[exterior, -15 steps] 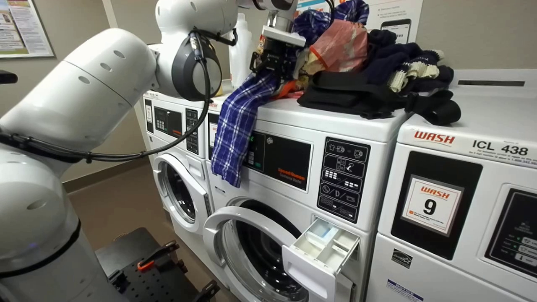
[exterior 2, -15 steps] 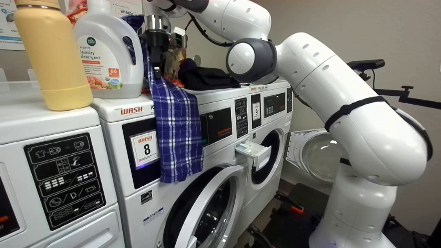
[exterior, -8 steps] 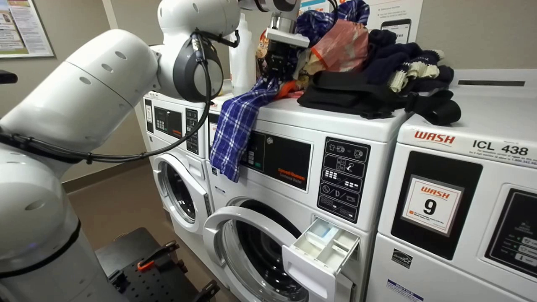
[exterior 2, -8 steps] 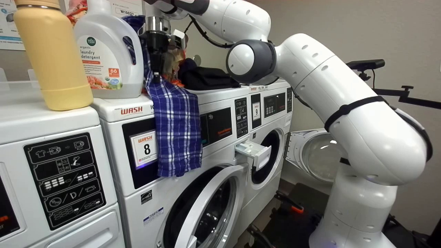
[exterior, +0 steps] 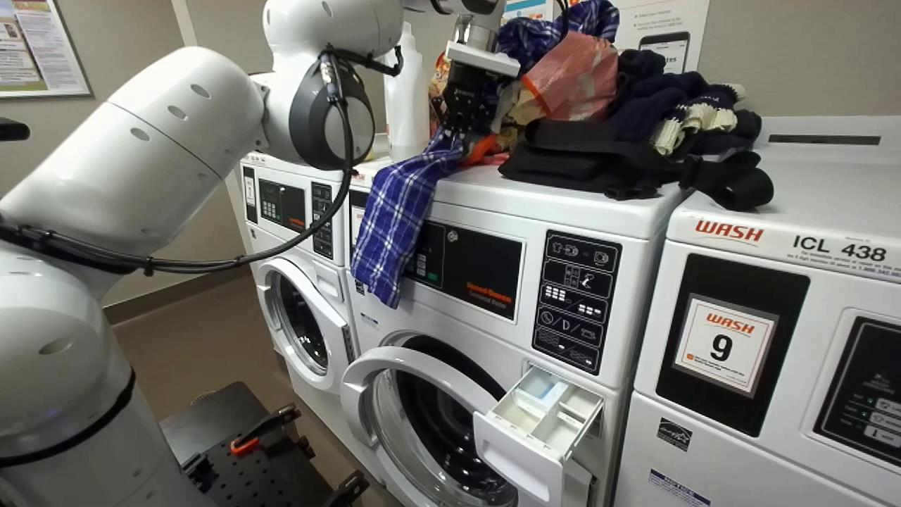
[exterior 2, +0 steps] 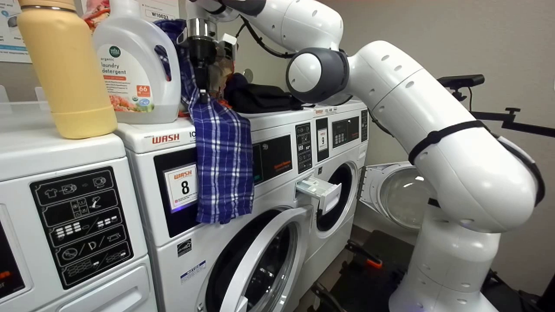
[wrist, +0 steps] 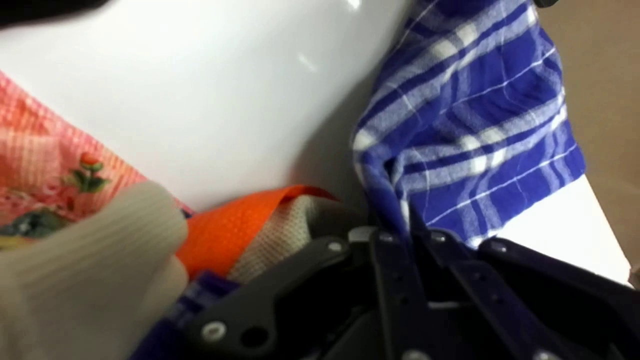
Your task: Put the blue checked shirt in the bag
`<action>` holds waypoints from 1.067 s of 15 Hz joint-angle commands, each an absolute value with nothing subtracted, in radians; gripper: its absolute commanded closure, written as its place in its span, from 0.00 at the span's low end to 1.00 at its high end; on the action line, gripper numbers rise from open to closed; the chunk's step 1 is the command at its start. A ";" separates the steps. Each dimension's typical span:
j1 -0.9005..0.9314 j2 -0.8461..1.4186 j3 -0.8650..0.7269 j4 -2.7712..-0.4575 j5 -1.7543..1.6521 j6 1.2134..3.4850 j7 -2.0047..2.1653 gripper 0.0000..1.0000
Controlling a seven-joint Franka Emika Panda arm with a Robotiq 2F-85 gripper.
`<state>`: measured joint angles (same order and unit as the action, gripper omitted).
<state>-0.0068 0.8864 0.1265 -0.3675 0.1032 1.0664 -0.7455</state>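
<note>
The blue checked shirt (exterior: 398, 218) drapes over the front edge of a washer top; its lower part hangs down the control panel in both exterior views (exterior 2: 223, 160). More plaid cloth (exterior: 528, 42) lies higher up, behind the arm. My gripper (wrist: 400, 231) points down just above the washer top and is shut on a fold of the shirt (wrist: 465, 105), which runs between the fingertips. Reddish floral fabric with orange trim (wrist: 230, 225), apparently the bag (exterior: 574, 77), sits beside the gripper. Its opening cannot be made out, and the shirt's middle is hidden behind the gripper.
A detergent jug (exterior 2: 134, 69) and a yellow bottle (exterior 2: 65, 73) stand close to the gripper. Black clothes (exterior: 591, 155) are heaped by the bag. Below, the washer's round door (exterior: 359, 401) stands ajar and a detergent drawer (exterior: 517, 443) sticks out.
The jaws, spread a second ago, have come together on the shirt. My gripper has dropped slightly, and the shirt's hanging hem sits a little higher than before.
</note>
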 commanded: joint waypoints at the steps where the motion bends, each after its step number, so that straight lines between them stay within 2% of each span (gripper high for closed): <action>1: -0.029 0.835 0.138 -0.369 0.111 1.035 -0.783 0.99; 16: -0.092 0.470 0.145 -0.343 0.179 1.205 -0.776 0.99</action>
<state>-0.0967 0.5352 0.1390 -0.3426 0.1611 1.1536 -0.8002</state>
